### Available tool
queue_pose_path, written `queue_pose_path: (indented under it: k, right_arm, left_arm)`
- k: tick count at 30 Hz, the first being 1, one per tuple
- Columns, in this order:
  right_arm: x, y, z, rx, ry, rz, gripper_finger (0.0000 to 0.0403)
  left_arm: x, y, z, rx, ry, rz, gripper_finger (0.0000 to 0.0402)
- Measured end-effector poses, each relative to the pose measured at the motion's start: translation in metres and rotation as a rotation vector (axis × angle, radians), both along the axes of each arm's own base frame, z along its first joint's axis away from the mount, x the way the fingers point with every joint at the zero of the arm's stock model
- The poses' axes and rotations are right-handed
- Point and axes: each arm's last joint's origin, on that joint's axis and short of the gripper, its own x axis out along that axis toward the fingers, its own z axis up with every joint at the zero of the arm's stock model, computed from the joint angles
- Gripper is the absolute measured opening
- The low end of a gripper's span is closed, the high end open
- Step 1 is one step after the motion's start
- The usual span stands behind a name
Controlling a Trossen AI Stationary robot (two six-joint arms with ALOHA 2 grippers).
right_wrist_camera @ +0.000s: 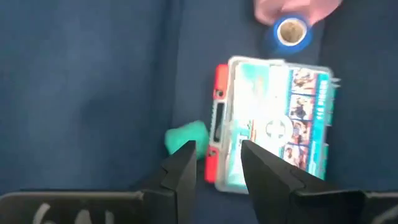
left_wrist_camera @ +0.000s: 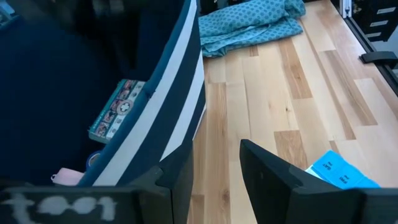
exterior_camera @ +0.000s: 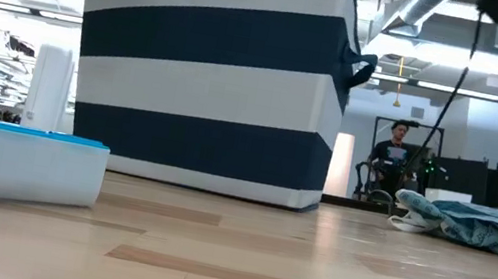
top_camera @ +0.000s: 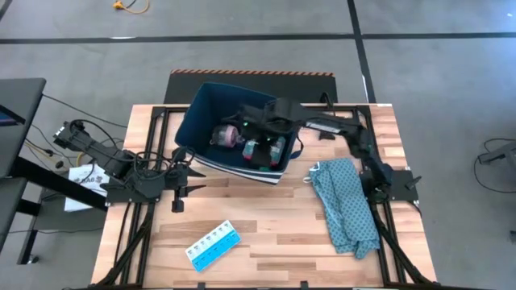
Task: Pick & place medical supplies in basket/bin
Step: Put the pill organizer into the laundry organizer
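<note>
Right gripper (right_wrist_camera: 214,165), parted and empty, above the flat teal-and-red plastic box (right_wrist_camera: 273,121) inside the navy striped fabric bin (exterior_camera: 209,77); low view shows only the bin's outer wall. Left gripper (left_wrist_camera: 214,165), parted and empty, outside it.

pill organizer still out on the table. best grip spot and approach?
The light-blue pill organizer lies flat on bare table, clear of the bin and the cloth. Probably best to come straight down and close the claw across its short width near the middle: it is a long narrow strip lying skewed, so turn the wrist to match. The left claw sits nearer.
</note>
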Motion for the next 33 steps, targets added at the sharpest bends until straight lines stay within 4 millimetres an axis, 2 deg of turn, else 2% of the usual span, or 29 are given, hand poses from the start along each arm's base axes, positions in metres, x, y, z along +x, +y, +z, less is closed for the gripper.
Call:
queue_pose_path:
  k: [11,15,19,26,33]
  right_arm:
    - [-0.051,0.022,0.081,-0.018,-0.216,0.002,0.0122]
    - [-0.066,0.041,0.102,-0.022,-0.293,0.048,0.0123]
    - [-0.074,0.068,0.118,-0.021,-0.379,0.129,0.0122]
    - [-0.065,0.130,0.116,-0.039,-0.456,0.388,0.0123]
    - [-0.047,0.184,0.080,-0.057,-0.356,0.612,0.0122]
  left_arm:
    - [0.000,0.000,0.000,-0.010,0.001,-0.002,0.0122]
    - [0.000,-0.001,0.000,-0.072,0.005,-0.002,0.0122]
    - [0.000,-0.004,-0.002,-0.235,0.028,-0.003,0.0122]
    - [-0.001,-0.007,-0.036,-0.463,0.143,0.082,0.0122]
    - [-0.002,-0.011,-0.086,-0.616,0.262,0.106,0.0122]
